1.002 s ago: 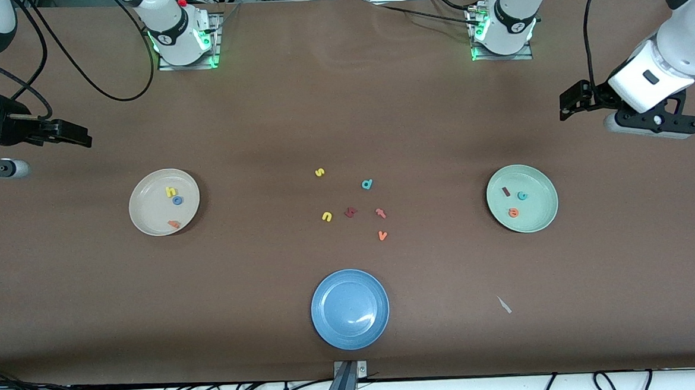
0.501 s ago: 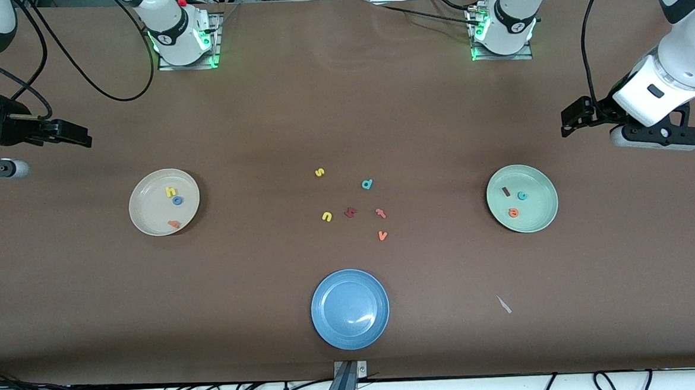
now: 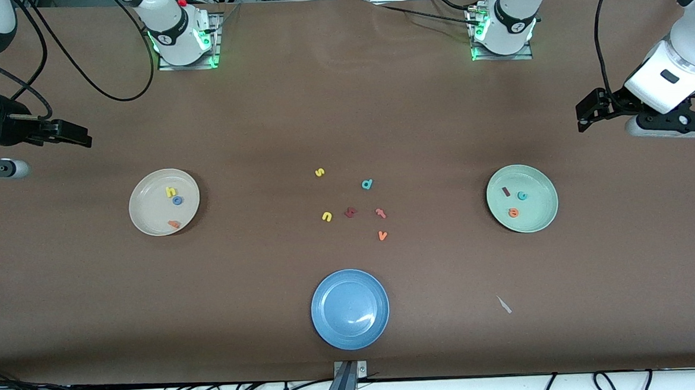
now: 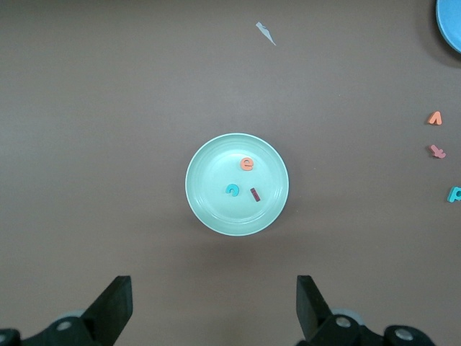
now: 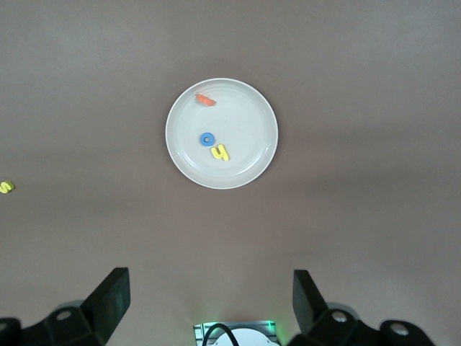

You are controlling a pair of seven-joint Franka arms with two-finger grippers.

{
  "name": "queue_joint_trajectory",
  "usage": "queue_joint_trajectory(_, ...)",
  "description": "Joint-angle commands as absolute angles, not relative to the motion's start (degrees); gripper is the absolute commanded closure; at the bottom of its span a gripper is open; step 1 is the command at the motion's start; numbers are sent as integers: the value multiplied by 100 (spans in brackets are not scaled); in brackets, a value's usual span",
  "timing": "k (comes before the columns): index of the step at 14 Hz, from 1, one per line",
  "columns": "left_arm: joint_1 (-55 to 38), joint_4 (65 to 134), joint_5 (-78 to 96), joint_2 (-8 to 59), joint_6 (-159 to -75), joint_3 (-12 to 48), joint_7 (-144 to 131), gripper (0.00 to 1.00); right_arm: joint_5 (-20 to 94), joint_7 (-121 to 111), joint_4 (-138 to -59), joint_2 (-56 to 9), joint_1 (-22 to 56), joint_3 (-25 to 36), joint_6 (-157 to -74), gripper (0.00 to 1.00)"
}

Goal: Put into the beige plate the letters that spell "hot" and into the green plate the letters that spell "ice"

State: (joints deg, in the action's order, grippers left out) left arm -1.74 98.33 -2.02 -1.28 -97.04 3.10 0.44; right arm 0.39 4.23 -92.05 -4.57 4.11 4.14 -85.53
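On plates (image 3: pixel 146 220): sorted letters (image 3: pixel 174 197) (both claws (image 4: pixel 212 306) open).

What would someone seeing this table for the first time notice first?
Three plates stand out on the brown table: the beige plate holding h, o, t toward the right arm's end, the green plate holding i, c, e toward the left arm's end, and a blue plate nearest the camera. Loose letters lie between them.
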Motion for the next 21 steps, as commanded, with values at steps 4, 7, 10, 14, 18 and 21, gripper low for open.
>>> queue_joint_trajectory(4, -158, 9800, -272, -185, -9606, 308, 176, 0, 141, 448, -9044, -519, 431, 457, -8481, 0)
queue_joint_trajectory(7, -167, 9809, -272, -185, -9615, 316, 141, 0, 141, 448, -9044, -519, 431, 448, -8481, 0)
queue_joint_trajectory(10, -167, 9791, -272, -185, -9537, 334, 132, 0, 141, 448, -9044, -519, 431, 457, -8481, 0)
queue_joint_trajectory(14, -167, 9721, -272, -167, -9475, 352, 132, 0, 141, 448, -9044, -519, 431, 457, -8481, 0)
queue_joint_trajectory(18, -176, 9712, -272, -167, -9475, 360, 123, 0, 141, 448, -9044, -519, 431, 457, -8481, 0)
queue_joint_trajectory(21, -176, 9694, -272, -167, -9466, 360, 132, 0, 141, 448, -9044, -519, 431, 457, -8481, 0)
